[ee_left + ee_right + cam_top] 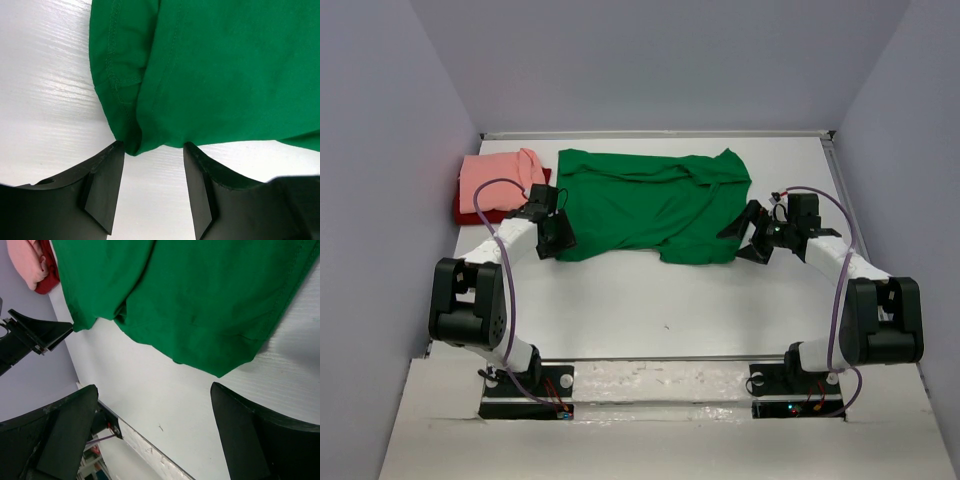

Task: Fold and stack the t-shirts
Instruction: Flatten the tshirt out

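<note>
Three t-shirts lie on the far half of the white table (650,310). The green t-shirt (640,205) is the largest item and the one in hand: it lies spread across the middle, flat but creased, with loose folds along its far and right edges. At the far left, just beside it, the salmon pink t-shirt (498,180) sits folded on top of the dark red t-shirt (465,212). Judge these two as finished and the green one as the last to fold. The left gripper (557,238) stands at the near-left corner (131,142) of the green t-shirt with its jaws apart; the corner tip lies between the fingertips, unclamped. The right gripper (750,238) hovers just beside the near-right corner (217,367) with its jaws spread fully and nothing between them. The step in hand appears to be taking both near corners for a fold away from the arms. To do it well, lower each gripper until one finger slides under the cloth, then close on all layers at the corner. The left wrist view shows a doubled hem (112,75) there, and catching only the top layer would let the lower one drag. Seat the right gripper further onto the cloth before closing, since its corner lies ahead of the fingers. Lift both corners together and level to keep the fold line straight. Keep the left arm clear of the pink-and-red stack.
</note>
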Robot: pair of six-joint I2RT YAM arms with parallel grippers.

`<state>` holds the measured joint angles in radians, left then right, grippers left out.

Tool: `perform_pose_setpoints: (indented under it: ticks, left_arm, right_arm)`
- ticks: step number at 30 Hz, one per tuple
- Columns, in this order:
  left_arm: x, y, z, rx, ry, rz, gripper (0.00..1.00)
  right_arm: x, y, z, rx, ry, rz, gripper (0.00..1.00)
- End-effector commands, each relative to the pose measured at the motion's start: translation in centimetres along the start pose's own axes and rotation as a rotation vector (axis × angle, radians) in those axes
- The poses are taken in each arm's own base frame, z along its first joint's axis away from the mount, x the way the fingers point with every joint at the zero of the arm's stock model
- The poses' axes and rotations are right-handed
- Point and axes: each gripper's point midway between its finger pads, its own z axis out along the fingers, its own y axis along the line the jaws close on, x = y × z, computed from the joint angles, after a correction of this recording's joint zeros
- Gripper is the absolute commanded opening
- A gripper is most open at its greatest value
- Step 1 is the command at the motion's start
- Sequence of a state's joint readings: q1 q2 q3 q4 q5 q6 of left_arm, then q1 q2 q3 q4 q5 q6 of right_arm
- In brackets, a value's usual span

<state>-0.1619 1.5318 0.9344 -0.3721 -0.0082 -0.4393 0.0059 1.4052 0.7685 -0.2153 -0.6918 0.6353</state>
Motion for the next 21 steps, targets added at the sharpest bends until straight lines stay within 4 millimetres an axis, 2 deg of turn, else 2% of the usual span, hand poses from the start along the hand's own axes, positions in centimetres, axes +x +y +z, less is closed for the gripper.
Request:
perform_pose_setpoints:
  ticks: [1, 12, 14, 18, 19, 21]
  left_arm:
    - [-1.1, -0.8, -0.6, 0.025, -0.034, 0.014, 0.61]
    - [-0.2, -1.7, 0.5, 0.067, 0.024, 0.026, 0.57]
    - [0.1, -1.8, 0.9, 0.072, 0.040, 0.025, 0.51]
    - [0.6, -2.2, 1.3, 0.097, 0.064, 0.023, 0.34]
    - [0.5, -2.3, 1.1, 0.100, 0.059, 0.023, 0.26]
    - [0.3, -2.2, 0.8, 0.097, 0.047, 0.020, 0.18]
  right_arm:
    - [-0.7, 1.2, -0.5, -0.047, -0.031, -0.026, 1.00]
    - [-2.2, 2.1, -1.1, -0.022, -0.071, -0.045, 1.00]
    - [-2.4, 2.4, -1.2, -0.024, -0.074, -0.054, 1.00]
    - [-2.8, 2.6, -1.4, -0.012, -0.079, -0.063, 1.00]
    - [-2.9, 2.4, -1.4, -0.003, -0.083, -0.061, 1.00]
    - [-2.8, 1.8, -1.2, 0.020, -0.078, -0.051, 1.00]
